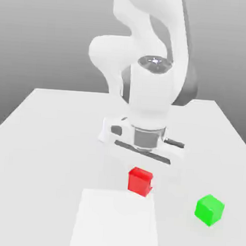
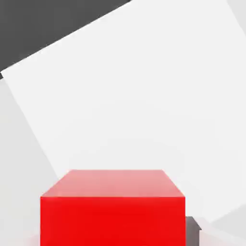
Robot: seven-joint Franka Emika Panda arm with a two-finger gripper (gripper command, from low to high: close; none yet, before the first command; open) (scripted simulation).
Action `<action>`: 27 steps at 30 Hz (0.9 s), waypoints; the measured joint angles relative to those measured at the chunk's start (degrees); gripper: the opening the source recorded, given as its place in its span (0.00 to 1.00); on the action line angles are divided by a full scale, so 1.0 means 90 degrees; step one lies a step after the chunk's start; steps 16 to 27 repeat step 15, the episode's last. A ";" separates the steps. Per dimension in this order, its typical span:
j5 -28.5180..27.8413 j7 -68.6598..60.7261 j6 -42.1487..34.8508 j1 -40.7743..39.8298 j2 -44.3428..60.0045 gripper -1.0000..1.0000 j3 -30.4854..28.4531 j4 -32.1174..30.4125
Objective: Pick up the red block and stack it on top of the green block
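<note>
With the gripper (image 1: 141, 179) clenched on the red block (image 1: 140, 182) directly beneath its palm, step 1 of 2, the grasp, looks done; stacking remains, the green block (image 1: 209, 209) sitting apart from it, toward the exterior view's right.

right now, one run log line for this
gripper: shut on red block | green block: apart, on table | stack: not yet done

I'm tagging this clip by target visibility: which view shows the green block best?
The exterior view: the green block sits on the table toward the exterior view's right, its top and two sides visible. I can't make it out in the hand view.
</note>
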 joint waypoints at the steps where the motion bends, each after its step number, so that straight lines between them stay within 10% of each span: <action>1: -0.0016 -0.0170 -0.0089 0.0228 0.0051 0.00 0.0094 0.0140; 11: -0.0925 -0.0469 0.0447 0.1378 0.1444 0.00 0.0267 0.0938; 12: -0.1025 -0.0400 0.0555 0.1401 0.1569 1.00 0.0222 0.0947; 27: -0.1025 -0.0400 0.0555 0.1401 0.1569 1.00 0.0222 0.0947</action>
